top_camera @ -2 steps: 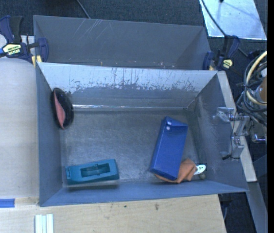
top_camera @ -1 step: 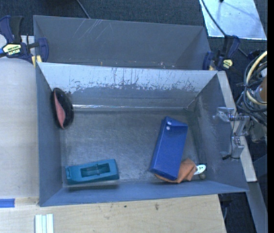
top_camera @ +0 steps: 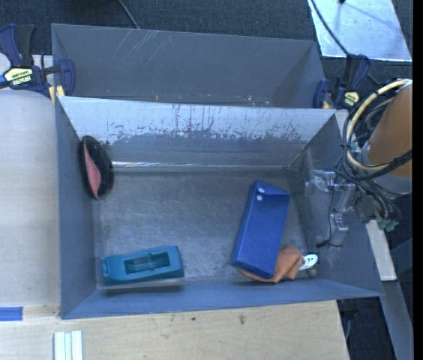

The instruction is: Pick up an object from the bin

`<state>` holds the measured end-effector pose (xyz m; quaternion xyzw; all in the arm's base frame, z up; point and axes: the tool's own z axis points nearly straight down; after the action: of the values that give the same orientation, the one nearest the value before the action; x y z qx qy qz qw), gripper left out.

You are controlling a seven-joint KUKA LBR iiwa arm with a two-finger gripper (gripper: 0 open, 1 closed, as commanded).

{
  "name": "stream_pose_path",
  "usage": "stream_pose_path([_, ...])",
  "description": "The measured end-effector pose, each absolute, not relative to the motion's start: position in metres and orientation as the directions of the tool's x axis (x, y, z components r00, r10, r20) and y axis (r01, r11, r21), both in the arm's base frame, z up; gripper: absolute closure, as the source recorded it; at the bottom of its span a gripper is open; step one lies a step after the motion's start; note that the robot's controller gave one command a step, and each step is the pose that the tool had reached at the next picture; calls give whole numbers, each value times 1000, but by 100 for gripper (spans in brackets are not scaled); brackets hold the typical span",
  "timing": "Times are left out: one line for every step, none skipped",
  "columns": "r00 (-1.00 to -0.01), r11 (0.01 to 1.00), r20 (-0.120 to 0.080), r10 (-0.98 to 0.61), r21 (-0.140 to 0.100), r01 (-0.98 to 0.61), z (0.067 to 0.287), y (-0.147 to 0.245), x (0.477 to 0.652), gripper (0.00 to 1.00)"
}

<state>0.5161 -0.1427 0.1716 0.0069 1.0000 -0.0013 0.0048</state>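
Pincer (top_camera: 337, 227) low at the right side of the grey bin (top_camera: 196, 130), close to the things in its lower right corner.

The pincer hangs over the bin's sloping right wall, at the right middle of the frame, with cables and an orange cover behind it. How far it is open cannot be told from this angle, nor whether it grips or touches anything. Nearest to it, just below and to the left, lies a small white-and-green piece (top_camera: 310, 261), beside a crumpled orange thing (top_camera: 288, 262). That orange thing rests against the lower end of a flat blue box (top_camera: 262, 227), which lies slanted right of centre. Well apart from these, a teal block (top_camera: 142, 265) sits at the lower left, and a black and pink thing (top_camera: 96, 167) leans at the left wall.
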Motion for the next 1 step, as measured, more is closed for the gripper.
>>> stream_pose_path([-994, 994, 3, 111, 1, 111, 136, -132, 522, 0])
